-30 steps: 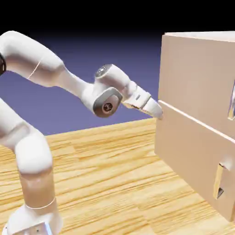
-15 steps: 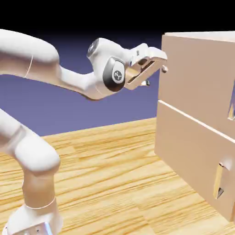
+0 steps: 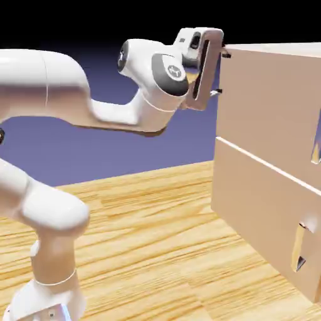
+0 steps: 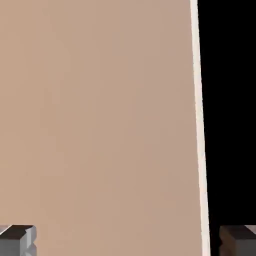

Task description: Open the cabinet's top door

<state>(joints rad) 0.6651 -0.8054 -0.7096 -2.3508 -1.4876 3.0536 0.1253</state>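
Observation:
The cabinet (image 3: pixel 263 188) is a big pale tan wooden box at the exterior view's right, split by a horizontal seam. Its top door (image 3: pixel 269 106) is the upper panel, with a thin metal handle (image 3: pixel 316 145) just showing at the picture's right edge. My gripper (image 3: pixel 221 74) hovers at the top door's upper left corner, far from that handle, fingers spread one above the other and pointing at the wood. In the hand view the tan panel (image 4: pixel 100 125) fills most of the picture, its pale edge (image 4: pixel 199 125) running top to bottom. The gripper (image 4: pixel 127 242) is open with nothing held.
The lower panel carries a tan vertical handle (image 3: pixel 299 247). The cabinet stands on a wooden table (image 3: pixel 144 251). My arm's elbow and forearm (image 3: pixel 94 106) arch across the exterior view's left half.
The hand has risen from the seam between the panels to the cabinet's upper left corner and has rolled so its fingers stand one above the other. The jaws stayed wide.

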